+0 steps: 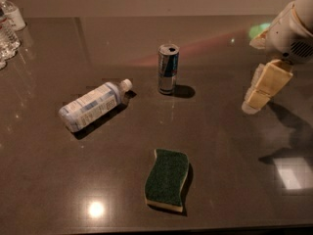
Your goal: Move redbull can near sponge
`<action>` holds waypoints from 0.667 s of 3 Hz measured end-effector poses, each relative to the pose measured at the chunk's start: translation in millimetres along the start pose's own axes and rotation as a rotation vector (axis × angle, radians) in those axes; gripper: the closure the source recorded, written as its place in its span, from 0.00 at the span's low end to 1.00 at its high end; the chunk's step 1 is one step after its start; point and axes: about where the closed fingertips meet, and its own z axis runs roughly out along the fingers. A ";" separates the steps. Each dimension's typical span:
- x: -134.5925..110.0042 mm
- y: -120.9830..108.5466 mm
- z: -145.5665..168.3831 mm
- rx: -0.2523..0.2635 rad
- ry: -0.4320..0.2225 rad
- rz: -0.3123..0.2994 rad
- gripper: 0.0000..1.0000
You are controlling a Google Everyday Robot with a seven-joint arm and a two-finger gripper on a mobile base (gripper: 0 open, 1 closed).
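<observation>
The redbull can (168,68) stands upright on the dark table (230,146), a little behind the middle. The sponge (167,179), green top over yellow foam, lies flat near the front edge, well in front of the can. My gripper (257,93) hangs at the right side above the table, to the right of the can and well apart from it. It holds nothing that I can see.
A clear plastic water bottle (94,105) with a white cap lies on its side left of the can. More bottles (9,27) stand at the far left back corner. Bright light reflections show on the table at the front left and right.
</observation>
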 end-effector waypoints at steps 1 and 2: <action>-22.6 -14.9 18.0 0.007 -0.081 0.013 0.00; -47.5 -26.3 34.0 0.018 -0.149 0.029 0.00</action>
